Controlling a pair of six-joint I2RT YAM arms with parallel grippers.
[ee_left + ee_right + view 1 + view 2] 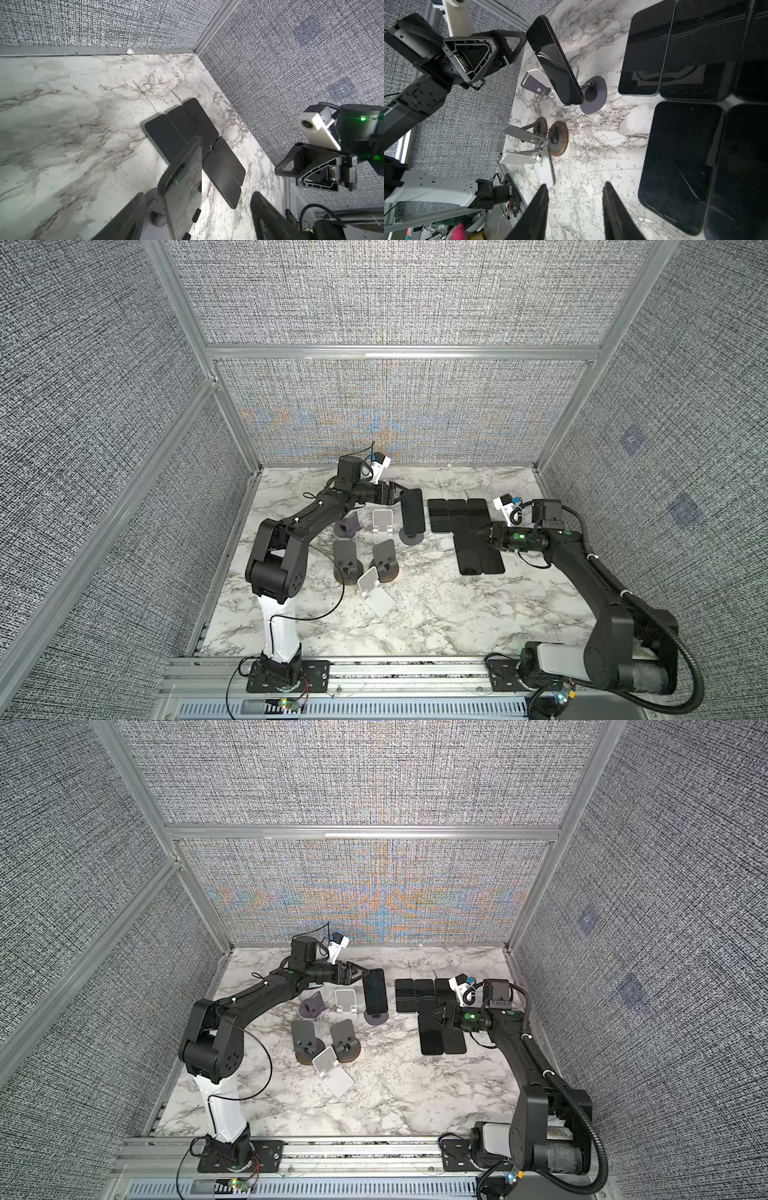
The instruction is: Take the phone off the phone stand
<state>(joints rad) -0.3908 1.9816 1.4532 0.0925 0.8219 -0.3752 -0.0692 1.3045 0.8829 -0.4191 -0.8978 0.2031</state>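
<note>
The phone (pixel 182 187) leans on its round stand (pixel 411 537); left gripper (pixel 197 199) open astride its top edge; right gripper (pixel 576 187) part open, empty; an off-centre squeeze could topple phone and stand together.

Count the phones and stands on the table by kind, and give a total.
Phone on stand: 1
Flat phones: 5
Occupied stand: 1
Empty stands: 5
Total: 12
</note>
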